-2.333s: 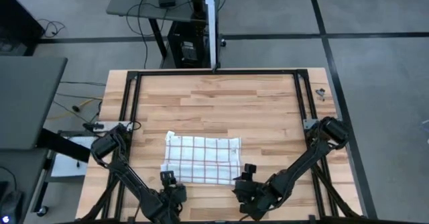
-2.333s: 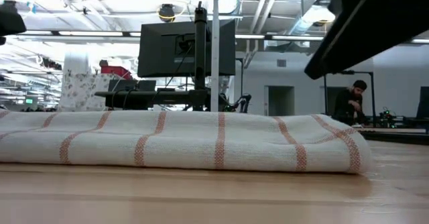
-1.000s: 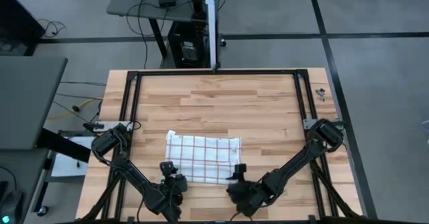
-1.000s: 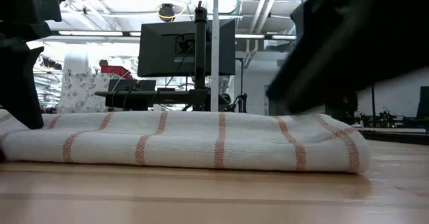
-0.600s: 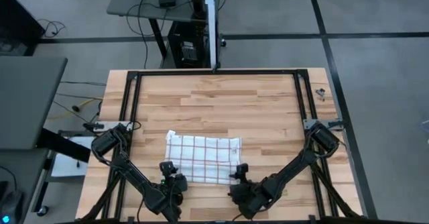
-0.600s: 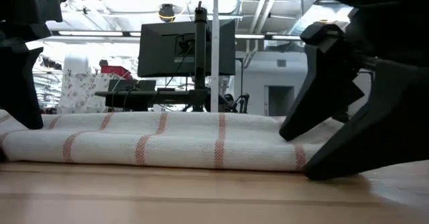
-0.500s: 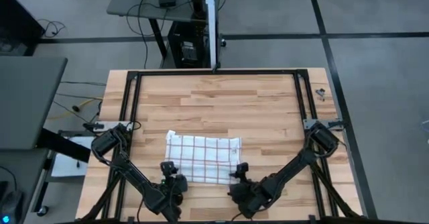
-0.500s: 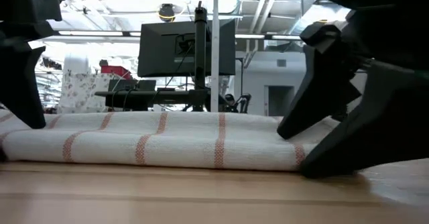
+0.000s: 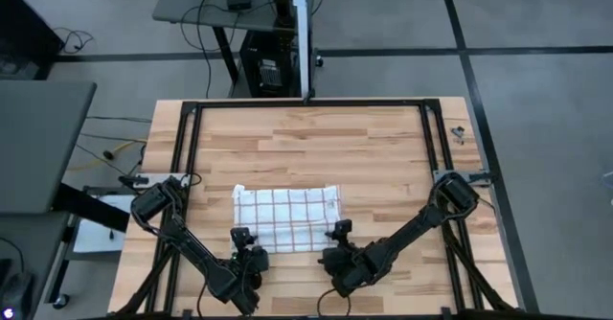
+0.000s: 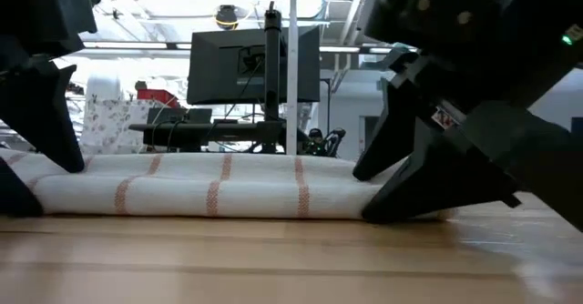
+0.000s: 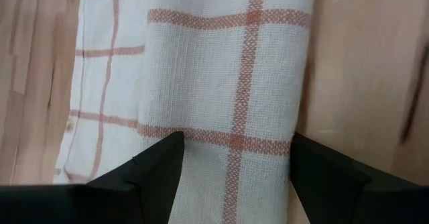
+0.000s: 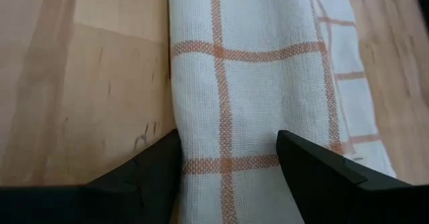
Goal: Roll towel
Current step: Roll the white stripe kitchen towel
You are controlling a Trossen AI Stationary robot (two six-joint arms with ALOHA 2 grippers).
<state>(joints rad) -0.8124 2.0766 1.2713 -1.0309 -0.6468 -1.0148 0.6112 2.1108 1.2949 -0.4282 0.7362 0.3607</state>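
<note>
The white towel (image 9: 287, 217) with reddish-brown grid lines lies on the wooden table. Its near part is rolled into a thick roll (image 10: 209, 195), and its far part lies flat. My left gripper (image 9: 247, 241) is at the roll's left end and my right gripper (image 9: 337, 236) is at its right end. Each has one finger over the roll's top and one on its near side. The roll fills the gap between the fingers in the left wrist view (image 11: 228, 83) and the right wrist view (image 12: 234, 83). My left gripper has the roll's left end (image 11: 201, 127) between its two fingers (image 10: 56, 131), which lie across the roll, slanting down from the near side. Several layers sit in the gap. The roll rests on the table. My right gripper has the roll's right end (image 12: 201, 117) between its two fingers (image 10: 401, 131), which lie across the roll, slanting down from the near side. Several layers sit in the gap. The roll rests on the table.
A black metal frame (image 9: 306, 103) runs along the table's far, left and right sides. Bare wood (image 9: 306, 148) lies beyond the towel's far edge. Beyond the table stand a monitor on a stand (image 10: 255, 67) and other desks.
The right gripper has come down over its end of the roll, and both grippers have gone toward the table's far edge with it. The near rolled part has moved toward the far edge over the flat part. The towel now reaches less far from near to far.
</note>
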